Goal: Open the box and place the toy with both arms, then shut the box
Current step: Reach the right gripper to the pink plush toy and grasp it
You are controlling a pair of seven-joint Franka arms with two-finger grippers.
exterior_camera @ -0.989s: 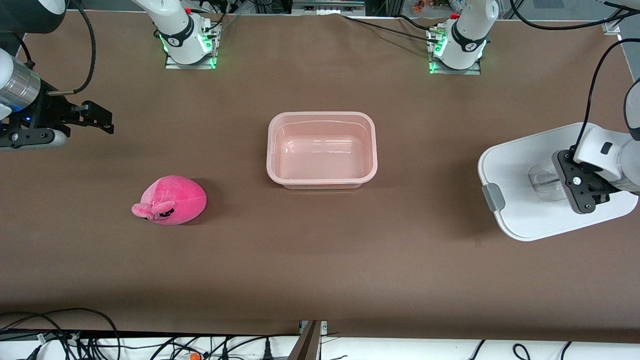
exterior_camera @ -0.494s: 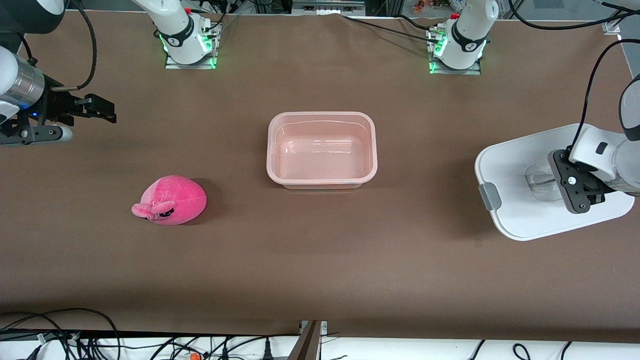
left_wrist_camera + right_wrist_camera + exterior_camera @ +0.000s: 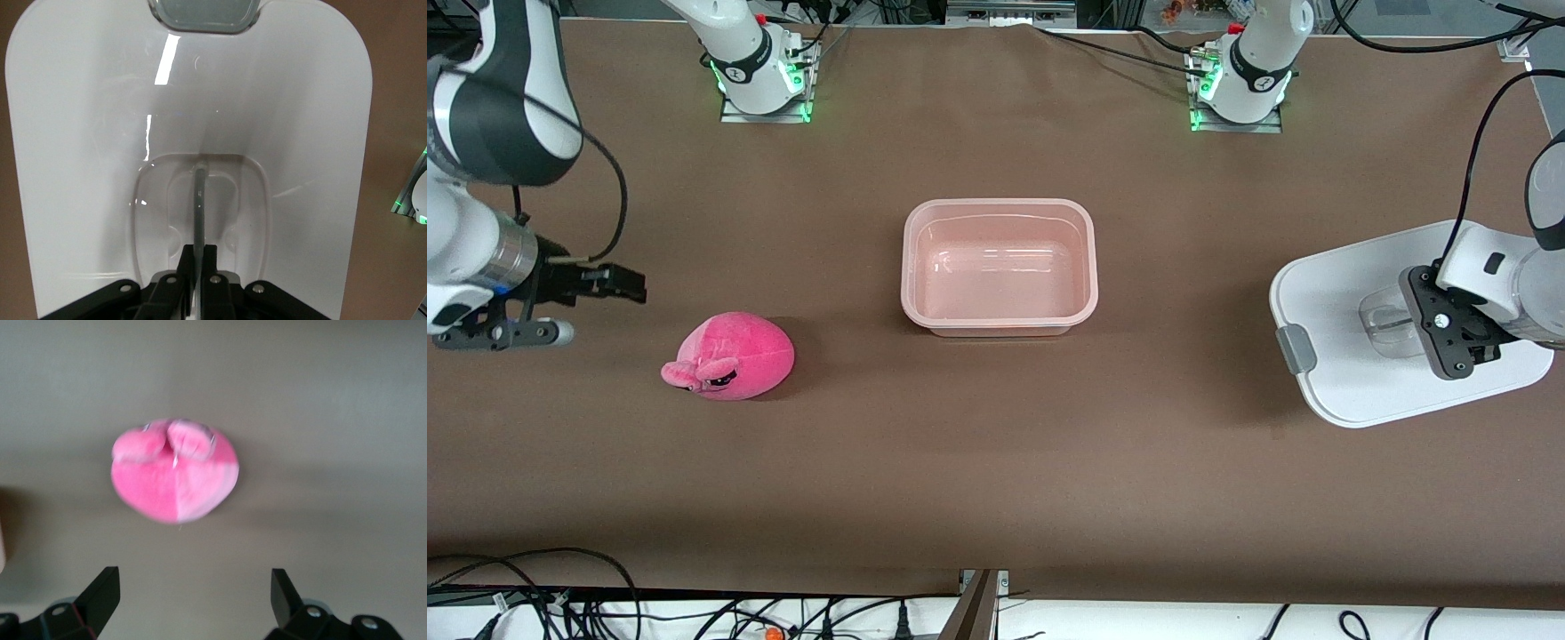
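Plainly, hot-pink plush toy [image 3: 729, 356], pale ears, dark eyes.

Tub [image 3: 999, 267]: translucent pink plastic, glossy. Lid [image 3: 1352, 391]: smooth white plastic with sheen, grey clip [image 3: 1296, 349], clear handle [image 3: 200, 200]. Toy [image 3: 734, 356]: fuzzy pink plush. Desk [image 3: 996, 462]: matt brown covering.
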